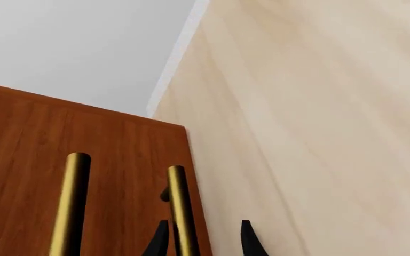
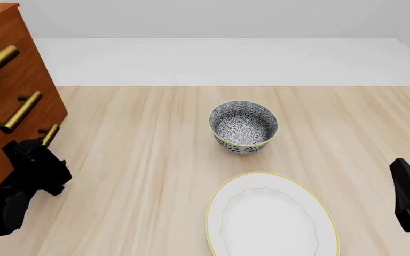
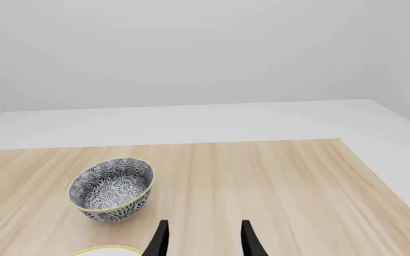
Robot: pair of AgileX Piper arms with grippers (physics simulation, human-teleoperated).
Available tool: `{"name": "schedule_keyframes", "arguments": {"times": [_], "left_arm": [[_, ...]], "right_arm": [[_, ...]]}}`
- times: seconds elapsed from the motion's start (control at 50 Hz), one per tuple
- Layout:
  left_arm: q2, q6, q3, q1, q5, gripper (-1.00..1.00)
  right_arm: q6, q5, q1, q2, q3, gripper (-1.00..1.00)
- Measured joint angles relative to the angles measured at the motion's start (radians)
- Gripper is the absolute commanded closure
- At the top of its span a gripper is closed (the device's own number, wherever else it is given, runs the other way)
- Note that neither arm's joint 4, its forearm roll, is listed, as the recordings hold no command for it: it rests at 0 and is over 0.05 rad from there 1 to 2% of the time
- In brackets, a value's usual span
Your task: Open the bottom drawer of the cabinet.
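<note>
The cabinet (image 2: 9, 80) stands at the table's (image 2: 155, 160) far left corner, its three brass-handled fronts facing across the table toward the right. The bottom drawer (image 2: 27, 144) sits lowest, flush with the fronts above, its handle (image 2: 49, 135) just above the tabletop. The left gripper (image 1: 203, 240) is at that handle: in the left wrist view the bar (image 1: 181, 210) runs between the two dark fingertips (image 1: 247, 237), jaws apart on either side of it and not pressed onto it. The next handle up (image 1: 70, 205) shows beside it. The right gripper (image 3: 203, 237) hovers low over the near right part of the table, jaws apart and holding nothing. A patterned bowl (image 2: 243, 127) sits near the table's middle, and a white plate (image 2: 269, 216) with a yellow rim lies just nearer, by the near edge.
</note>
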Motion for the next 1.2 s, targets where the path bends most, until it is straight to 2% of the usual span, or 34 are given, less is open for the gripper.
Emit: {"name": "schedule_keyframes", "arguments": {"times": [0.24, 0.62, 0.9, 0.92, 0.98, 1.06, 1.16, 1.2], "left_arm": [[0.005, -0.009, -0.009, 0.004, 0.000, -1.00], [0.012, -0.089, -0.010, 0.026, 0.000, -1.00], [0.012, -0.084, -0.010, 0.023, 0.000, -1.00], [0.011, -0.082, -0.010, 0.023, 0.000, 1.00], [0.001, 0.035, -0.021, 0.030, 0.000, 1.00], [0.000, 0.144, -0.023, 0.030, 0.000, 1.00], [0.001, 0.231, -0.024, 0.027, 0.000, 1.00], [0.002, 0.242, -0.024, 0.027, 0.000, 1.00]], "right_arm": [[0.000, 0.000, 0.000, 0.000, 0.000, -1.00], [0.000, 0.000, 0.000, 0.000, 0.000, -1.00], [0.000, 0.000, 0.000, 0.000, 0.000, -1.00], [0.000, 0.000, 0.000, 0.000, 0.000, -1.00], [0.000, 0.000, 0.000, 0.000, 0.000, -1.00], [0.000, 0.000, 0.000, 0.000, 0.000, -1.00], [0.000, 0.000, 0.000, 0.000, 0.000, -1.00], [0.000, 0.000, 0.000, 0.000, 0.000, -1.00]]}}
